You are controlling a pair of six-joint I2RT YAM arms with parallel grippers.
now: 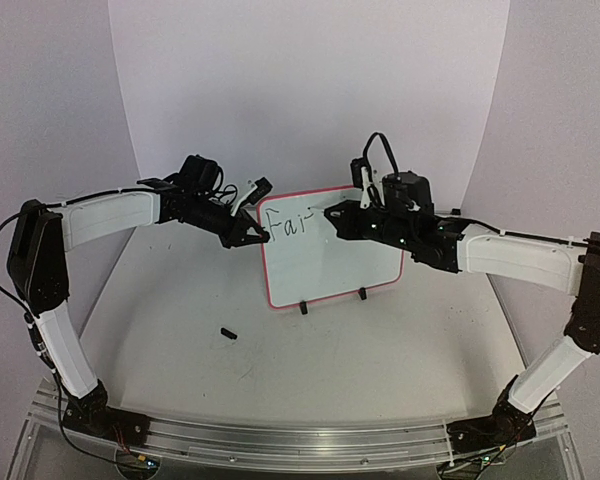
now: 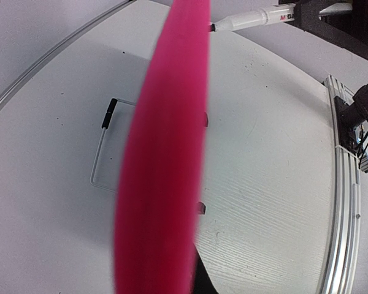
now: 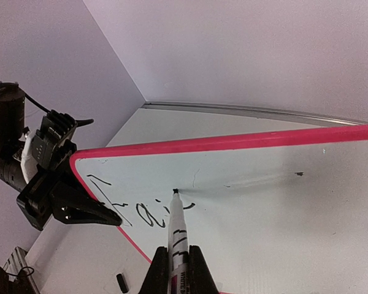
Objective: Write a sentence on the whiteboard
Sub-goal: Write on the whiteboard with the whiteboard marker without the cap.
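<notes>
The whiteboard with a red-pink frame stands upright on two black feet at mid table. Only the start of the sentence, "Fai" and a stroke, shows on its top left; the right wrist view shows it too. My left gripper is shut on the board's left edge, which fills the left wrist view as a blurred pink band. My right gripper is shut on a white marker, whose black tip touches the board right of the letters. The marker also shows in the left wrist view.
A small black marker cap lies on the table in front of the board's left side, also in the right wrist view. A purple backdrop rises behind the table. A metal rail runs along the near edge.
</notes>
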